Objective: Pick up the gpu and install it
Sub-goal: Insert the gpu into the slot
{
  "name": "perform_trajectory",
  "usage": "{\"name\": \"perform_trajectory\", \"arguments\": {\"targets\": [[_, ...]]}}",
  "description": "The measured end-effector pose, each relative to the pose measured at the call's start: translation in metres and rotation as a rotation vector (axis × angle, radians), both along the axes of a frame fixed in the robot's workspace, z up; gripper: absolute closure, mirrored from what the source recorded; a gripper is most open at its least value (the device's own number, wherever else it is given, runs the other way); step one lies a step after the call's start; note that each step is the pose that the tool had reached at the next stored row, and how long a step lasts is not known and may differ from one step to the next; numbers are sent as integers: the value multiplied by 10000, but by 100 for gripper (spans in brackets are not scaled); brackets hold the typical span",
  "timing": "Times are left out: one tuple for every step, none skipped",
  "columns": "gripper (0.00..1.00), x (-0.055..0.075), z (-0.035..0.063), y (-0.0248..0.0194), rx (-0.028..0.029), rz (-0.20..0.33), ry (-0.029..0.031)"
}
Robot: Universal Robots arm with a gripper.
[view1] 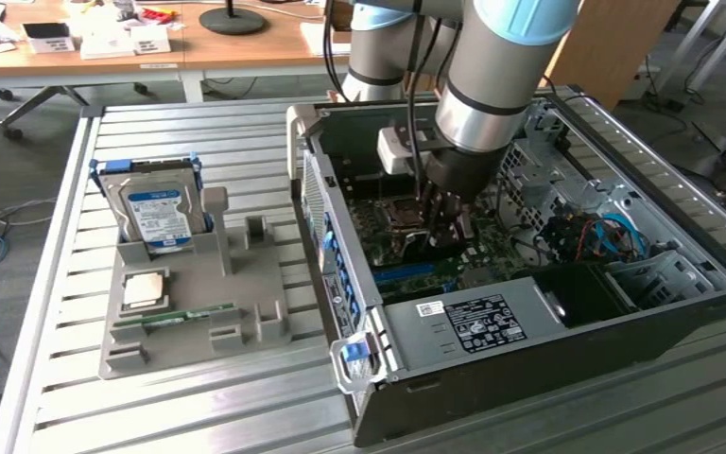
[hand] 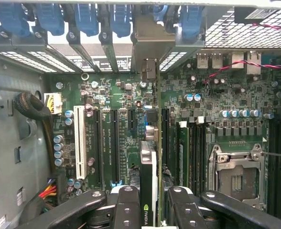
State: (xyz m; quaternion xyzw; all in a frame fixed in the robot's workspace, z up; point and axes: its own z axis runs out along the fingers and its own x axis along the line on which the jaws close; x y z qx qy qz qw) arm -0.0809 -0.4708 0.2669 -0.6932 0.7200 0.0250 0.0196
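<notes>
The gpu (hand: 149,183) sits directly between the jaws, near the centre of the exterior view, deep inside the open computer case (view1: 527,378). The gripper (hand: 152,210) is closed on it with only a narrow gap, one of its black fingers (hand: 126,205) pressed against each flat face. The card stands on edge over the motherboard (hand: 131,95). Its long axis runs parallel to the black expansion slots (hand: 115,148), and its silver bracket (hand: 150,71) points at the row of blue latches (hand: 88,19) on the case wall. Whether it is seated in a slot cannot be told.
</notes>
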Motion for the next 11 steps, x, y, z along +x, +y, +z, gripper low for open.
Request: {"name": "perform_trajectory", "arguments": {"targets": [[73, 0, -2, 0, -1, 1, 1], [73, 0, -4, 0, -1, 14, 0], [73, 0, -6, 0, 0, 40, 0], [73, -1, -7, 0, 0, 79, 0], [73, -1, -9, 0, 0, 121, 0], [73, -1, -11, 0, 1, 147, -1], [73, -1, -14, 0, 1, 151, -1], [73, -1, -19, 1, 3, 153, -2], [73, 0, -23, 1, 2, 154, -1], [73, 0, -26, 0, 0, 154, 0], [73, 0, -29, 0, 0, 155, 0]]}}
